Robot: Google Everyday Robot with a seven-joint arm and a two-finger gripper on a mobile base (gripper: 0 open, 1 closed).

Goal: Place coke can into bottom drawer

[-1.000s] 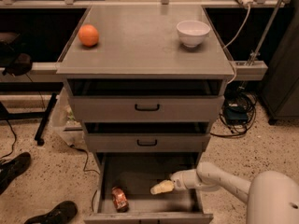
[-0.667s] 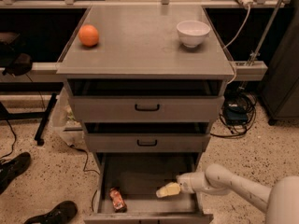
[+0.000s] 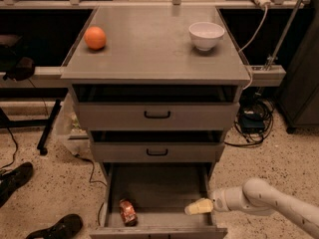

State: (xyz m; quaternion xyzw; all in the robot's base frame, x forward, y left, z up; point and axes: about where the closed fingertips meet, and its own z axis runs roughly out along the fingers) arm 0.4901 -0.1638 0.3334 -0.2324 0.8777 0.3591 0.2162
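The coke can (image 3: 127, 212) lies on its side in the front left corner of the open bottom drawer (image 3: 157, 188), the lowest of three grey drawers. My gripper (image 3: 198, 207) reaches in from the lower right over the drawer's front right part, well to the right of the can and not touching it. It holds nothing that I can see.
An orange (image 3: 94, 37) and a white bowl (image 3: 206, 35) stand on the cabinet top (image 3: 154, 54). The two upper drawers with black handles (image 3: 157, 115) are slightly ajar. Shoes (image 3: 55, 227) and cables lie on the floor at left; cables at right.
My gripper has drawn back toward the drawer's front right corner and up. The can lies where it was.
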